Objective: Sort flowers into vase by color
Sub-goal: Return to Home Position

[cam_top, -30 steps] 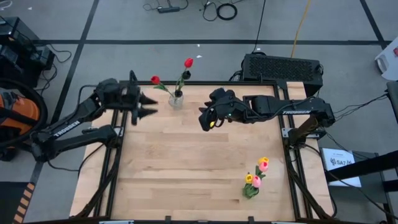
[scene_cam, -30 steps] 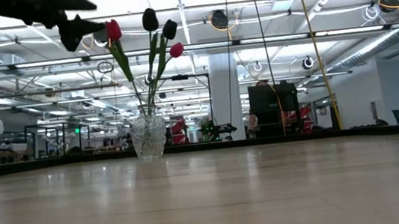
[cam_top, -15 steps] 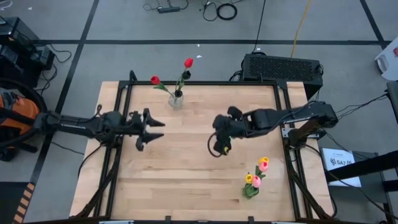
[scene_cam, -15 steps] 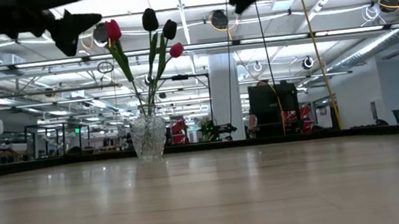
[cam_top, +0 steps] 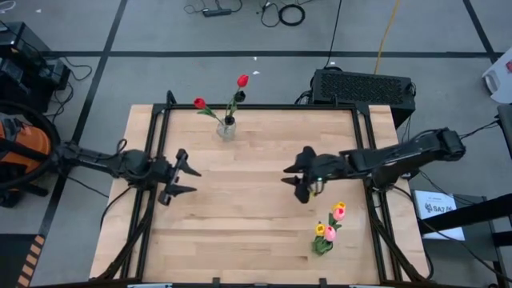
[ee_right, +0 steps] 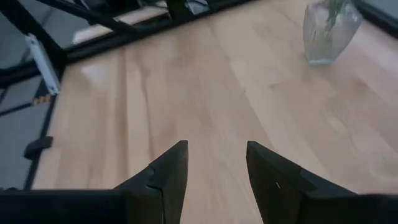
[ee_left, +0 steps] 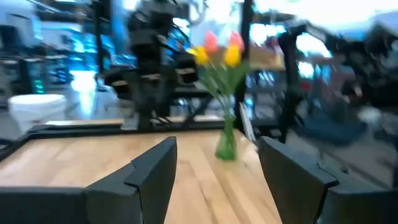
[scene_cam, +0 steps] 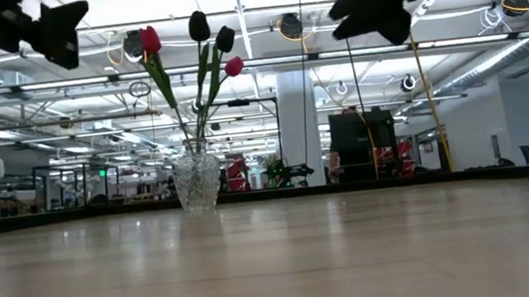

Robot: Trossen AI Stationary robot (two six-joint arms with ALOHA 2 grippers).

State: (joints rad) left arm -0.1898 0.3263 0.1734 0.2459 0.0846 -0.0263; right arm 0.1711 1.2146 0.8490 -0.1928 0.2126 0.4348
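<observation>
At the table's (cam_top: 240,232) 12 o'clock edge, a touch toward 11, stands the clear vase (cam_top: 226,128), upright. Four flowers in it: two red heads (cam_top: 242,81) and two dark maroon-black heads (scene_cam: 198,24), stems fanning out and up, seen best in the low view. One red head leans out past the table's far edge, another red leans toward 10 o'clock.

Down at 4 to 5 o'clock, near the table's right edge, is the green vase (cam_top: 322,244), upright. It holds pink tulips (cam_top: 330,234) and yellow tulips (cam_top: 320,229) bunched close together. No flowers lie loose on the wood.

Left gripper (cam_top: 186,179): at 9 o'clock over the table's left part, fingers spread wide, empty, pointing toward 3 o'clock. Its wrist view looks across at the green vase between the two fingers.

Right gripper (cam_top: 294,182): at 3 o'clock, right of centre, just 11 o'clock of the green vase and apart from it. Fingers are parted at a moderate gap, empty. Its wrist view shows bare wood between the fingers, with the clear vase far off.

In the low view both grippers hang high above the tabletop, touching nothing.
</observation>
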